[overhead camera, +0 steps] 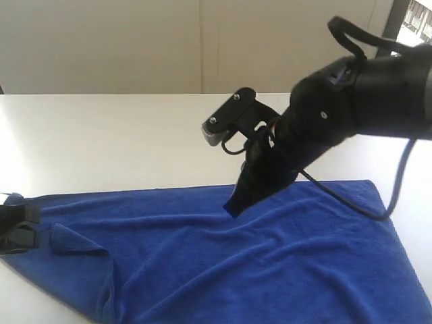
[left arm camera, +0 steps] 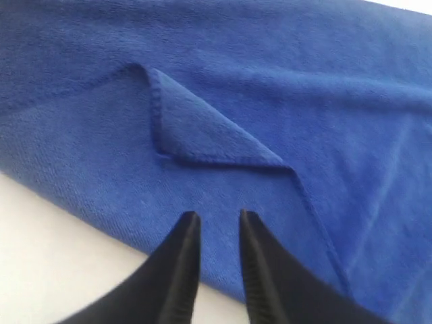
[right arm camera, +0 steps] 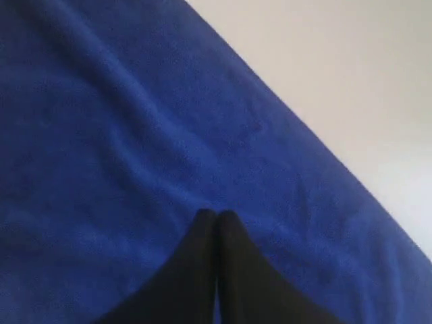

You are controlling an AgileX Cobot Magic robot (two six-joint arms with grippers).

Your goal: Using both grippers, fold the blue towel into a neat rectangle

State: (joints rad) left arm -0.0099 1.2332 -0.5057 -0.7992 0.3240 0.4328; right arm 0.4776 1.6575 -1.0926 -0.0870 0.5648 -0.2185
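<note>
- While the blue towel [overhead camera: 256, 270] lies spread on the desk [overhead camera: 101, 135], folding seemingly awaits a grasp.
- Empty left fingers [left arm camera: 187, 236] stand apart; right fingers [right arm camera: 202, 233] press together.
- Next, probably: pinch two corners.

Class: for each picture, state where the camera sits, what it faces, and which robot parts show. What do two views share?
Exterior: off the arms, facing across the table at the towel; right arm shows.
Left wrist: looks down past parted fingers at a folded towel corner.
Right wrist: looks down past closed fingers at towel.
Shared: the folded towel corner, exterior and left wrist.
</note>
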